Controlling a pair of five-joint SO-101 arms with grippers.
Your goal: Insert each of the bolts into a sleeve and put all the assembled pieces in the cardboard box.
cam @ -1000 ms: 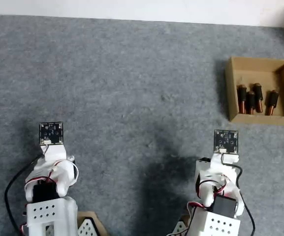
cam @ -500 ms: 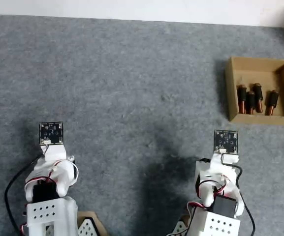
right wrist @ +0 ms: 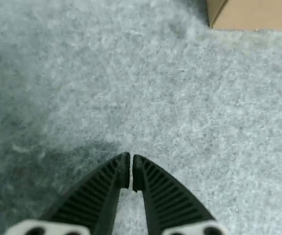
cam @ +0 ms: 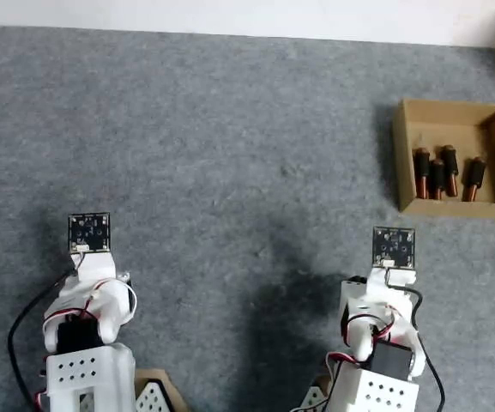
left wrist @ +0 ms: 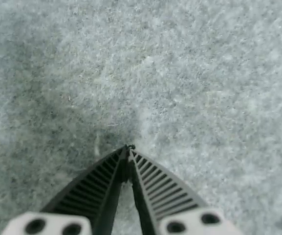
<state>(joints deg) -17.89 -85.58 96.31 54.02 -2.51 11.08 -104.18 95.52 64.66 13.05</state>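
Though its four assembled pieces (cam: 443,173) show, the cardboard box (cam: 399,159) is partly cropped.

change: none | left end effector (left wrist: 128,152), right end effector (right wrist: 131,161): no motion

I see the cardboard box (cam: 399,156) at the far right of the high view, square, brown, shallow-walled and open at the top; one of its outer corners (right wrist: 250,14) shows in the right wrist view. Four assembled pieces (cam: 437,178) lie on its floor in a close row, roughly parallel. Each has a dark sleeve at the far end and a copper-coloured bolt shank at the near end, and the rightmost piece (cam: 473,178) is slightly tilted.
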